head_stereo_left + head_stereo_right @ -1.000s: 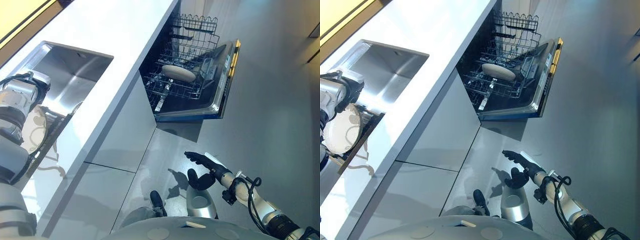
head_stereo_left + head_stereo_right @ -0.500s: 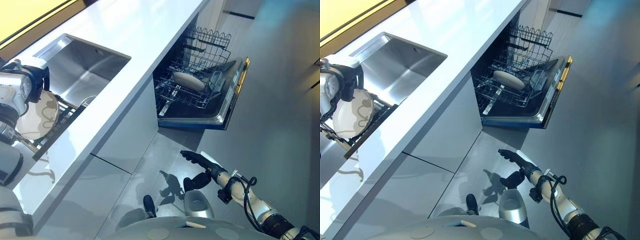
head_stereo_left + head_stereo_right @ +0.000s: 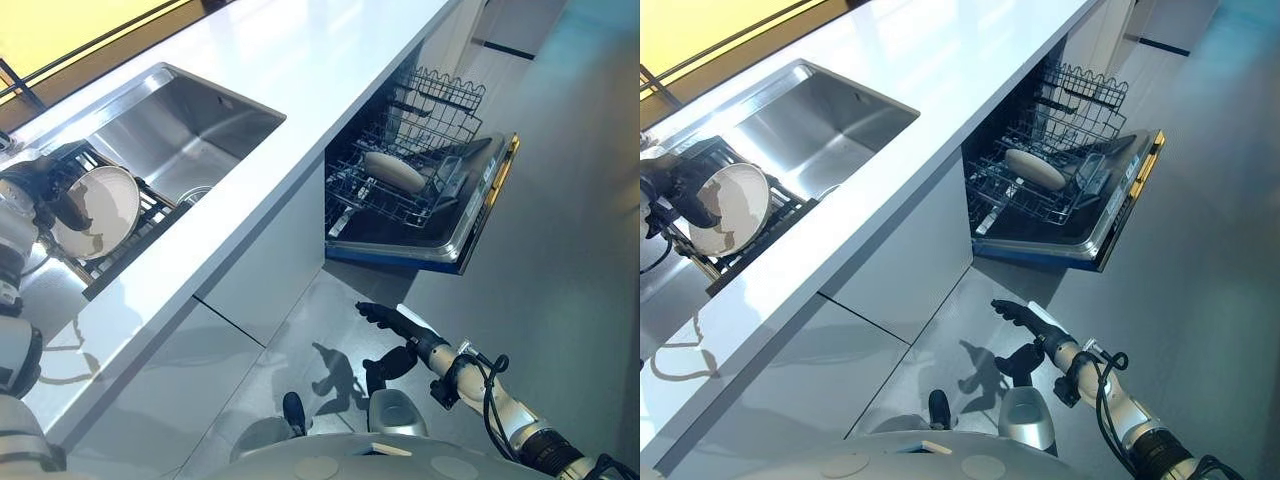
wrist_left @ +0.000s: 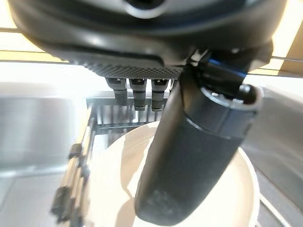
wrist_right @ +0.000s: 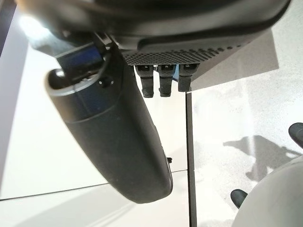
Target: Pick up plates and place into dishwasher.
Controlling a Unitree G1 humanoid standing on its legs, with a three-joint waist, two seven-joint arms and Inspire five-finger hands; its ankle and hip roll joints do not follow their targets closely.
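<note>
L hand [image 3: 55, 200] at plate [image 3: 100, 208], which lies nearly flat on rack [image 3: 760, 235] beside sink [image 3: 190, 130]. L wrist view: thumb [image 4: 199, 156] lies across plate face, fingers [image 4: 137, 94] go over rim behind; hand open, no pinch on plate. R hand [image 3: 395, 335] low over floor, fingers relaxed, holds nothing. Dishwasher [image 3: 470, 215] open, a dish [image 3: 393, 170] already in basket. Plate likely ceramic: stiff, glazed, slick, chips easy, some weight. Best hold at rim, thumb vs fingers, lift clear of rack wires
</note>
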